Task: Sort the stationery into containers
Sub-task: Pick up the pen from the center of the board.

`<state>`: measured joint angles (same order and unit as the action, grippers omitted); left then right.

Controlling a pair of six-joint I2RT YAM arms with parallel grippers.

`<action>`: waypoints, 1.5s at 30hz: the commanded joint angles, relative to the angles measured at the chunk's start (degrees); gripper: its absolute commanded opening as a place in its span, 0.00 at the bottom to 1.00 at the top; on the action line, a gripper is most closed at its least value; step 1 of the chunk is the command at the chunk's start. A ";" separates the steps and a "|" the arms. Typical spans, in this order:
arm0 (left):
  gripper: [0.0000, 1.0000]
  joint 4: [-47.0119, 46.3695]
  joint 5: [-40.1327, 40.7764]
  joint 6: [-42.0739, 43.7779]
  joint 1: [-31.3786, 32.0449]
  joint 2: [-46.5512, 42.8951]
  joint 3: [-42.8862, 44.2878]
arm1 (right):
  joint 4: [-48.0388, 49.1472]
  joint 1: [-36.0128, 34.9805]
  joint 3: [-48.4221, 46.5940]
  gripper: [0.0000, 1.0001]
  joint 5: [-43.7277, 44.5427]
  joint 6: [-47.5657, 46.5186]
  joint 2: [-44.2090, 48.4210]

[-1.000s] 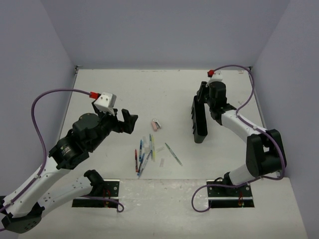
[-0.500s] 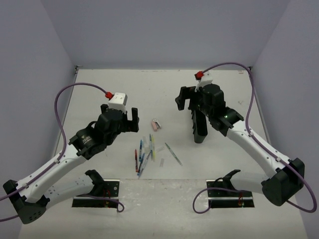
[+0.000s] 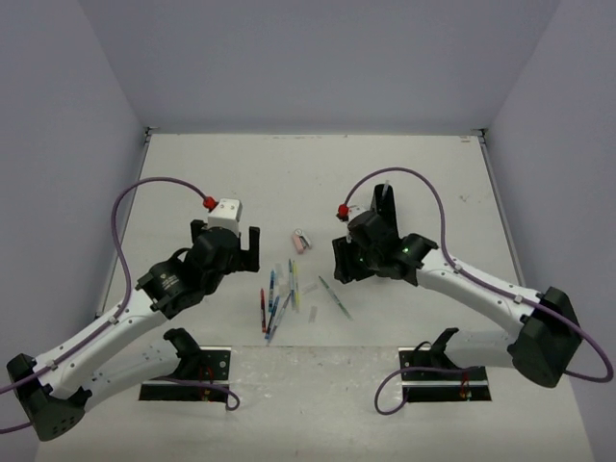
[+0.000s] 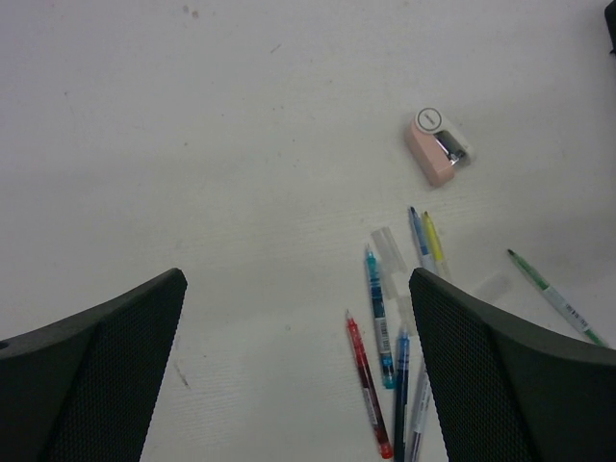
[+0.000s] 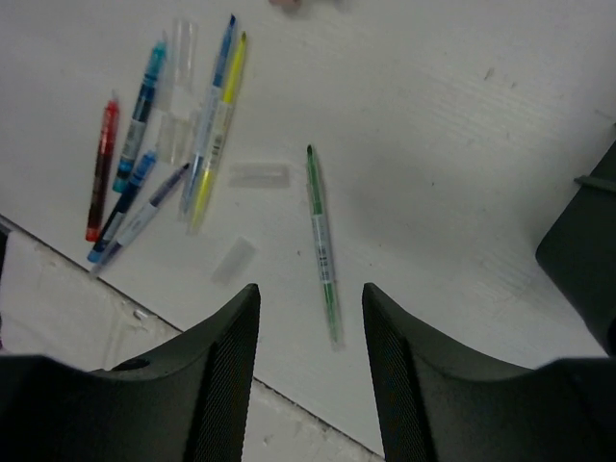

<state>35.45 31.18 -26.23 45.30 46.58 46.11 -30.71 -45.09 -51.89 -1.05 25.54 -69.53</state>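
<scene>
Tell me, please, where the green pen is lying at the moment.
In the right wrist view the green pen lies alone on the table, right of the cluster of pens, its near end between the right gripper fingers.

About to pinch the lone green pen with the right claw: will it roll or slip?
Probably stiff and light: the green pen is thin and straight. It looks round and lies flat on the table, so a sideways nudge may roll it.
</scene>
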 commanded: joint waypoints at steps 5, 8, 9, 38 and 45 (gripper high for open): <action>1.00 -2.05 -4.63 2.50 -0.21 3.08 -0.49 | -6.65 -4.48 -5.85 0.41 4.22 1.45 -15.06; 1.00 -2.61 -5.39 2.81 -0.21 2.92 -0.74 | -6.65 -4.97 -6.67 0.37 3.34 0.73 -18.63; 1.00 -2.83 -5.78 3.02 -0.21 2.73 -0.84 | -6.60 -5.22 -6.99 0.36 3.17 0.39 -19.49; 1.00 -3.13 -8.46 4.08 -0.21 -0.16 0.16 | -5.89 -6.33 -7.91 0.04 4.20 -1.73 -31.48; 1.00 -4.03 -20.55 6.69 -0.25 7.23 4.75 | -7.53 -6.15 -5.58 0.00 9.68 1.85 -20.38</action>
<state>33.95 19.38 -22.81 45.29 49.31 46.57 -36.59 -51.00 -58.31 3.53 24.81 -97.67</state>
